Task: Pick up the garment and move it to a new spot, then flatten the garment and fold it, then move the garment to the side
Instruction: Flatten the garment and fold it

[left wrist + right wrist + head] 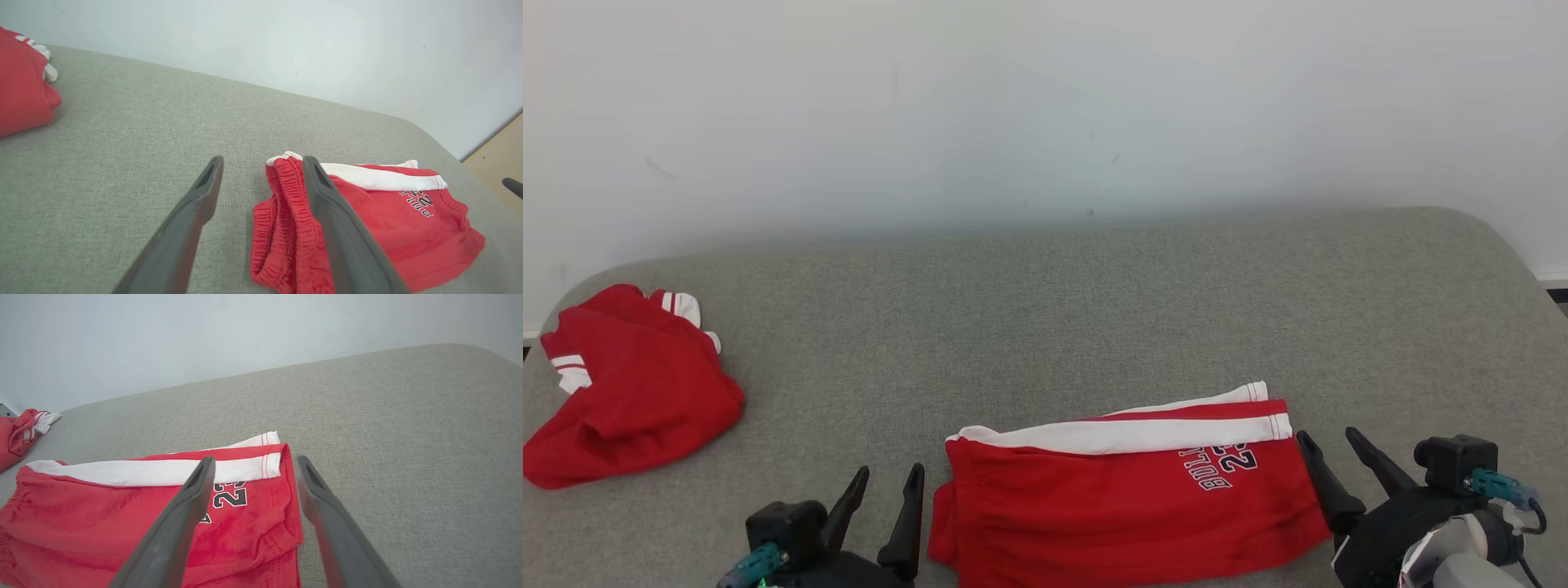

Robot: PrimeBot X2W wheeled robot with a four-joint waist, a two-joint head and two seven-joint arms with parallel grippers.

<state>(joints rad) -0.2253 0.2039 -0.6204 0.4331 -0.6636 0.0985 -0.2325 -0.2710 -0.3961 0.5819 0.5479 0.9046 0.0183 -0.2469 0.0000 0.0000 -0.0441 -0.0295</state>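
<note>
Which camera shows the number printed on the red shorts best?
Right wrist view: the number print on the shorts is close and large, 23 readable. Head view shows it small and upside down; left wrist view, small and hard to read.

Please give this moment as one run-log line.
garment: red shorts folded flat on grey surface | left gripper: open, beside waistband end | right gripper: open, beside hem end | other: crumpled red garment far left

Grey fabric surface point(1094, 286) w/ rounded corners; white wall point(1013, 98) behind.
</note>
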